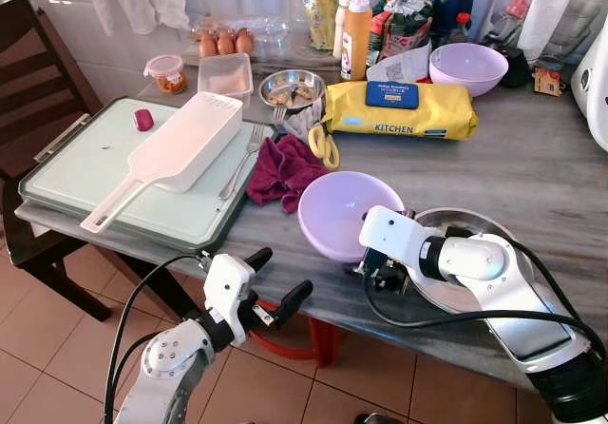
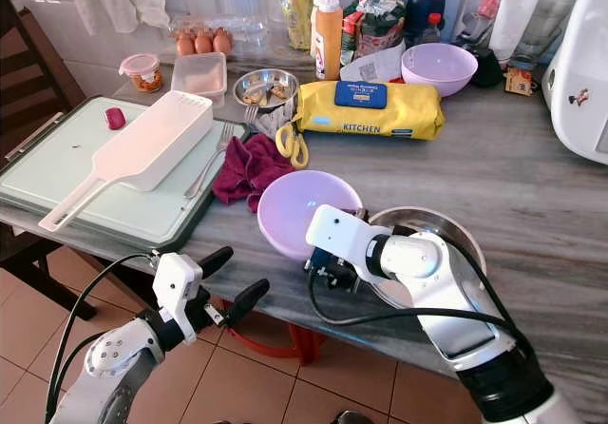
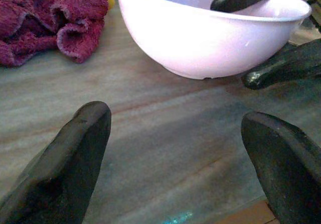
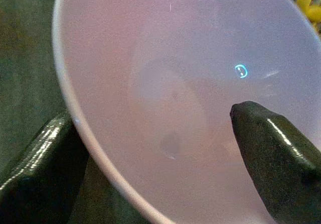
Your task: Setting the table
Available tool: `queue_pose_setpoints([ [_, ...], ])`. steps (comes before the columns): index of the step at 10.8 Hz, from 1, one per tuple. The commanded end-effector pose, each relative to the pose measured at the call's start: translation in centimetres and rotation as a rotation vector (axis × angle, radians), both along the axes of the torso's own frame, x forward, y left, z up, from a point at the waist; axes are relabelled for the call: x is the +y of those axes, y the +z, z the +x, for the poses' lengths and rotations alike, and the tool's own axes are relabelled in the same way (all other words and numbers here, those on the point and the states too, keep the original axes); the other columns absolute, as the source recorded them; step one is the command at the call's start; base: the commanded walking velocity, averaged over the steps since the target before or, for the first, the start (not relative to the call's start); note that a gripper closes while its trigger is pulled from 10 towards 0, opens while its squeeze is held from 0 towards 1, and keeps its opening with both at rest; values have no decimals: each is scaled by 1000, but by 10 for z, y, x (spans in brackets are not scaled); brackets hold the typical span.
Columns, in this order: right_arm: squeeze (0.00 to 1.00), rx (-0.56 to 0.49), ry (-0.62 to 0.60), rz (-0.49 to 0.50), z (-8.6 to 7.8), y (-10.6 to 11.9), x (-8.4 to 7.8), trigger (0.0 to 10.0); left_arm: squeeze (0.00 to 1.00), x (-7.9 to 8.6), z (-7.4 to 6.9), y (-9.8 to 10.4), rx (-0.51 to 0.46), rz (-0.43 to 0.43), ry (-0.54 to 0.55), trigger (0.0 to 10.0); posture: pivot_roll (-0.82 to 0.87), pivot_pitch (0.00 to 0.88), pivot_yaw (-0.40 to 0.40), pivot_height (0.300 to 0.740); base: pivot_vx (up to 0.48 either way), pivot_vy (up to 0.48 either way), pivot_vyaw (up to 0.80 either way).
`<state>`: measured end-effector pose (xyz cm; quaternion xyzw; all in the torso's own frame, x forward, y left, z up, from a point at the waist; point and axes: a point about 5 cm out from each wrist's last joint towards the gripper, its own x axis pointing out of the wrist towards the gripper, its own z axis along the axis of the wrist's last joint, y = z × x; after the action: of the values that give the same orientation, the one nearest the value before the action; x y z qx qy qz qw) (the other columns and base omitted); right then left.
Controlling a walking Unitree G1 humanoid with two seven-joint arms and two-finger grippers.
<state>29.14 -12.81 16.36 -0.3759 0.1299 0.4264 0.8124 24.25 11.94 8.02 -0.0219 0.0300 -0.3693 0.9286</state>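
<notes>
The pink bowl (image 1: 344, 213) sits near the front edge of the table (image 1: 541, 167), just beside a maroon cloth (image 1: 282, 169) and touching or overlapping a metal plate (image 1: 475, 224) on its other side. The right gripper (image 4: 155, 148) straddles the bowl's near rim, one finger inside the bowl and one outside against the wall; the fingers look set to pinch the rim, though whether they press it firmly cannot be told. The left gripper (image 1: 274, 279) hovers just off the front edge of the table with its fingers (image 3: 75, 158) spread and nothing between them, pointed toward the bowl across bare tabletop. The right arm is plainly the nearer, so lifting or sliding the bowl likely falls to it.
</notes>
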Motion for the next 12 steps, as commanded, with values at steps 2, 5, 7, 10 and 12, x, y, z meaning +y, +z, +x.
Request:
queue_pose_setpoints([
  [2,1000,-44,22,-13,1,12,2,10000,0,3,0,-1,2,18,-1,10000,-94,98,81,740,0,0,0],
  [5,690,-199,-55,93,12,29,5,10000,0,4,0,-2,3,24,1,10000,-92,96,84,740,0,0,0],
  [7,800,-255,-136,265,14,43,10,10000,0,5,0,-3,5,29,0,10000,-93,95,89,740,0,0,0],
  [10,1000,-215,-153,335,8,36,13,10000,0,5,0,-5,10,32,-5,10000,-99,99,91,740,0,0,0],
  [12,1000,-182,-148,327,7,31,12,10000,0,4,1,-5,11,33,-9,10000,-101,100,95,740,0,0,0],
])
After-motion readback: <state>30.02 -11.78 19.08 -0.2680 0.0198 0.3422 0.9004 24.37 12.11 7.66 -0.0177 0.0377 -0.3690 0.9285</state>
